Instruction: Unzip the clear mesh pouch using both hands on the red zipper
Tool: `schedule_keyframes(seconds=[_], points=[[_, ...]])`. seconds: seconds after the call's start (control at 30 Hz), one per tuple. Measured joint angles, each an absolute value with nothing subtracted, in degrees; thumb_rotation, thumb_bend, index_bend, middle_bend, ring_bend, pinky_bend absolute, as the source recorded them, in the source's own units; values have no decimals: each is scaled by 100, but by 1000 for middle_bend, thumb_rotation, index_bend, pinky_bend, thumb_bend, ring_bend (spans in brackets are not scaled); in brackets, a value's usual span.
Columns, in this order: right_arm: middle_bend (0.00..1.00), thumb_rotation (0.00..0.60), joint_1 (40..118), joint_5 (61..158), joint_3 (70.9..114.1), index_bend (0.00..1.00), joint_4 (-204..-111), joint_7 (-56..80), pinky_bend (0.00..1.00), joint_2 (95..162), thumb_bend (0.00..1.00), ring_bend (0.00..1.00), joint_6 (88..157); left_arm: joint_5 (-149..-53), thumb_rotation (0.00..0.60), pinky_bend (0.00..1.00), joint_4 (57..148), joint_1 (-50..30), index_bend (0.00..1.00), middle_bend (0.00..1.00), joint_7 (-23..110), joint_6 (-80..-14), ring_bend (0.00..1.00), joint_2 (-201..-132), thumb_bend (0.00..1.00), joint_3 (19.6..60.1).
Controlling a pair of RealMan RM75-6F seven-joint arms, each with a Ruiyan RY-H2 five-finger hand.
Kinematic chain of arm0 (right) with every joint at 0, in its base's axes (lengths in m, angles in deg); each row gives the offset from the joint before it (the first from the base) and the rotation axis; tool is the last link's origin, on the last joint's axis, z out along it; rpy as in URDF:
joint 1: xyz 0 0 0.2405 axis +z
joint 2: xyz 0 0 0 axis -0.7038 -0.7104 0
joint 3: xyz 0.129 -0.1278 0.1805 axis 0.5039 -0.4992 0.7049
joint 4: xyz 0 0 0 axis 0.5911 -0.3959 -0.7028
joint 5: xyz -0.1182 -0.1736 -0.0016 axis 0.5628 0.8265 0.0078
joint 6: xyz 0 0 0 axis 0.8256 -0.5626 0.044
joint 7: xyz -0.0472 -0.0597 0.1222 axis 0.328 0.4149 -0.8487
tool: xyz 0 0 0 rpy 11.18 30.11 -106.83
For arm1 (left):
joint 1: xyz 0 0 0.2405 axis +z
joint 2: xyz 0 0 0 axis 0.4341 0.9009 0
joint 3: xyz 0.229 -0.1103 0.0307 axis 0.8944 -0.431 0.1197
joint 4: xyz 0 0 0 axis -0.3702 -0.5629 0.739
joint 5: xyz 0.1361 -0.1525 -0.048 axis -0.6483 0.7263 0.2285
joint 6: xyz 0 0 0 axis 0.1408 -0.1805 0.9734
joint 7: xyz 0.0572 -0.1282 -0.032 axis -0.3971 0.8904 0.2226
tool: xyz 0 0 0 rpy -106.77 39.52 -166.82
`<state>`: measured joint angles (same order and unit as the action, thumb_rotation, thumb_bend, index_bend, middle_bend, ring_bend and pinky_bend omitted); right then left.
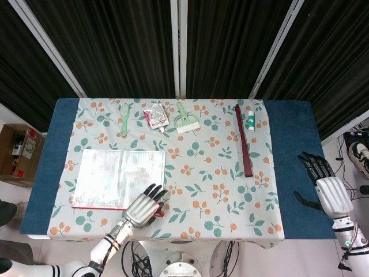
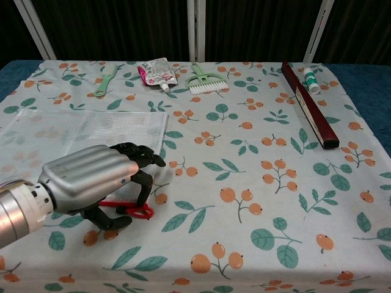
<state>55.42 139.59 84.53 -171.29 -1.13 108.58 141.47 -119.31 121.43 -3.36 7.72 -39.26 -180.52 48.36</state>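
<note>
We see the clear mesh pouch [image 1: 119,178] lying flat at the lower left of the flowered tablecloth [image 1: 213,173], its red zipper [image 2: 131,210] along the near edge. Our left hand [image 2: 91,180] is down at the pull, fingers curled; whether it pinches the pull we cannot tell. Our right hand [image 1: 323,186] hangs at the frame's right edge, fingers apart, empty.

Bench [image 1: 291,173]: blue surface under a floral cloth [image 1: 213,190] printed with orange berries and green leaves.

Far edge, opposite the left robot hand [image 1: 142,208], running toward the right robot hand [image 1: 328,193]:
- green comb [image 1: 124,119]
- crumpled foil pouch [image 1: 155,116]
- green hand brush [image 1: 185,119]
- dark red folded fan, lying lengthwise
- small white tube [image 1: 251,120], just beside the fan
</note>
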Motion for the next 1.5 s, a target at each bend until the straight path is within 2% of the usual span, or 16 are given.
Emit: schedule_keyframes(seconds=[0.53,0.77,0.87,0.97,1.27,1.5], points=[[1,600,5584,13961,8462,0,-17115,-128,0,10879,176,0,14126,-11983,600,88,11852,-339,564,136,882,-4165,25,-18286,390,4929],[2,600,5638,13989,8480,0,-17095,-156,0,10894,177,0,14103,-12209,600,90,11767,-189,582,158,1050,-4621,64,-18357,431,4973],[3,600,5677,14006,8491,0,-17095,-165,0,10900,177,0,14081,-12353,600,111,11765,-92,589,216,1111,-4891,129,-18359,449,4995],[3,600,5721,14037,8508,0,-17111,-173,0,10900,177,0,14069,-12527,600,158,11788,28,595,285,1130,-5227,194,-18345,452,5020],[12,600,6119,14271,8613,0,-17265,-284,0,10853,177,0,13835,-13178,600,444,12043,458,629,538,1006,-6374,448,-18209,455,5043],[50,600,6872,14503,8812,23,-17596,-323,0,10805,177,0,13163,-13696,600,548,12368,655,649,619,792,-6883,545,-18074,454,4979]])
